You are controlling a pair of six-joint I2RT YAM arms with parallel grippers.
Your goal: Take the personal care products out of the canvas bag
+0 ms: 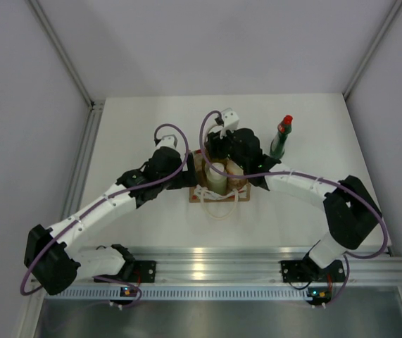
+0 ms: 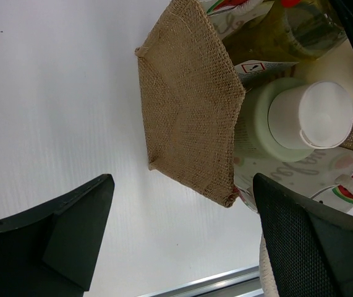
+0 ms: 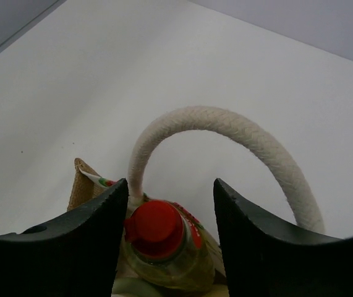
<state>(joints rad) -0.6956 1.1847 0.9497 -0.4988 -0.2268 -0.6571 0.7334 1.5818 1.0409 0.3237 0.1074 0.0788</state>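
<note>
The canvas bag stands mid-table; its burlap side and a rope handle show in the wrist views. The yellow bottle's red cap sits between the jaws of my closing right gripper, close to the left finger and apart from the right one. The pale green bottle with a white cap and the cream bottle stand in the bag. The dark green bottle with a red cap stands on the table to the bag's right. My left gripper is open and empty at the bag's near left corner.
Both arms crowd the bag from the left and right in the top view. A metal rail runs along the table's near edge. Grey walls enclose the table on three sides.
</note>
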